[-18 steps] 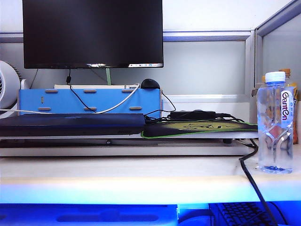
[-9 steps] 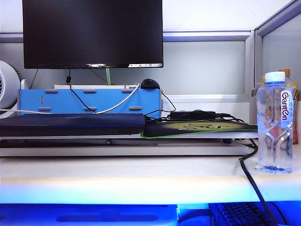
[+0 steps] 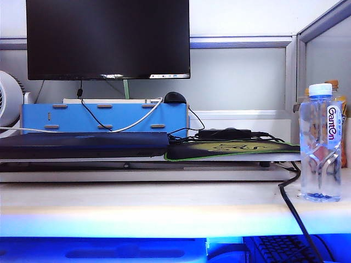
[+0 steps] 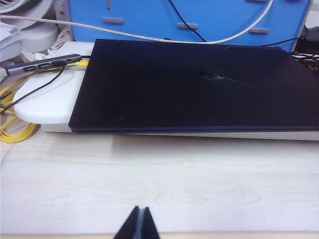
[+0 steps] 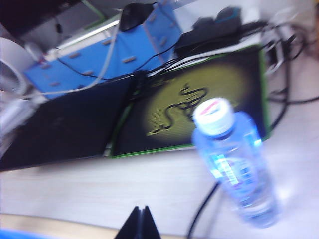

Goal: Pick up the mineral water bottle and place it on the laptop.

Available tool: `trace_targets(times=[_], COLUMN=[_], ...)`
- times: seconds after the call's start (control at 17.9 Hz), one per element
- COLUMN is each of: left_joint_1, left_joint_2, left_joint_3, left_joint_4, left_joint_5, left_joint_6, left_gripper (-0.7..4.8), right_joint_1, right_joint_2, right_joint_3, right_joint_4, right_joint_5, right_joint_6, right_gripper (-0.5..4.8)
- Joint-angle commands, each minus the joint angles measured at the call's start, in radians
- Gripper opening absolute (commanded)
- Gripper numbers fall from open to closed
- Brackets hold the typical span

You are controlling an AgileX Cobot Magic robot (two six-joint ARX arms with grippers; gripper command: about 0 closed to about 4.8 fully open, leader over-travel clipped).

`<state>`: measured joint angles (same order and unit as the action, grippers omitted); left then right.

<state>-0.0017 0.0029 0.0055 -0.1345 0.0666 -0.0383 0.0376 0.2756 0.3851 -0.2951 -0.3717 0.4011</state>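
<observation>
Nothing of the task is done yet, as far as the pictures show. The tall clear plastic mineral water bottle (image 3: 321, 143) with its white cap and vertical white label stands upright on the pale wooden desk (image 3: 153, 205) at the far right, untouched, with a black cable (image 3: 290, 203) running just beside its base. The wide, flat dark navy laptop (image 3: 82, 144) lies closed on a white stand at the left, its lid bare, next to the black mouse pad with green edging (image 3: 236, 149). The right gripper (image 5: 141, 223) has its jaws pressed together and holds nothing; it hangs above the desk near the bottle (image 5: 232, 159), not yet around it. The left gripper (image 4: 140, 224) is likewise closed and empty, hovering over the desk in front of the laptop (image 4: 189, 84). Opening, grasping, lifting, carrying left and setting down all remain.
</observation>
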Motion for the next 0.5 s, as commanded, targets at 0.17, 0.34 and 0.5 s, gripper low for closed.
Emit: trace_targets(times=[0.17, 0.34, 0.5], left_joint_1=[0.0, 0.0, 0.0], left_joint_2=[-0.002, -0.002, -0.002], left_joint_3=[0.002, 0.002, 0.002], left_joint_4=[0.008, 0.008, 0.008], left_joint_5=[0.001, 0.001, 0.001], left_joint_6=[0.001, 0.001, 0.001], left_gripper=[-0.02, -0.02, -0.02], right_joint_1=[0.001, 0.0, 0.001], right_joint_2=[0.003, 0.003, 0.003], right_joint_3=[-0.004, -0.047, -0.078], right_joint_4=[0.001, 0.006, -0.001], right_joint_5=[-0.049, -0.03, 0.066], right_joint_6=[-0.044, -0.093, -0.118], right_gripper=[2.92, 4.79, 4.79])
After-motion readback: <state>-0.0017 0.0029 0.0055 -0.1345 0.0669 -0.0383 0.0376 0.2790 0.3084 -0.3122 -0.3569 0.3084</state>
